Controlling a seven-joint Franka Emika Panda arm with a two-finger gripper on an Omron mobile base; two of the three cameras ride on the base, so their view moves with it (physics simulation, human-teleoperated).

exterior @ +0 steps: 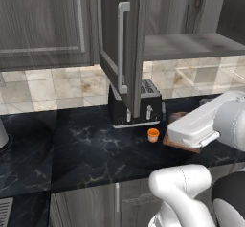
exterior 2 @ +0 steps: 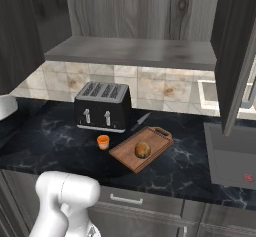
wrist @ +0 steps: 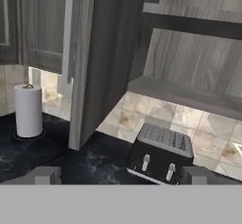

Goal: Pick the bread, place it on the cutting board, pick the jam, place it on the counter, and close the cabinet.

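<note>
The small round golden-brown bread (exterior 2: 143, 150) sits on the flat reddish-brown wooden cutting board (exterior 2: 156, 136), which lies on the black marble tabletop (exterior 2: 60, 141). The tiny orange jam jar (exterior 2: 103, 141) stands just beside the black toaster (exterior 2: 102, 106). The dark grey cabinet door (exterior: 122, 44) hangs open. The dark fingers (wrist: 45, 175) stand spread apart, holding nothing.

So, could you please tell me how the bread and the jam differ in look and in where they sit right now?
The bread is a round golden-brown lump, while the jam is an orange cup-shaped jar with a paler lower part. The bread rests on the cutting board, whereas the jam stands directly on the counter, in front of the toaster. Both are small, similar in size, and out of the cabinet.
</note>
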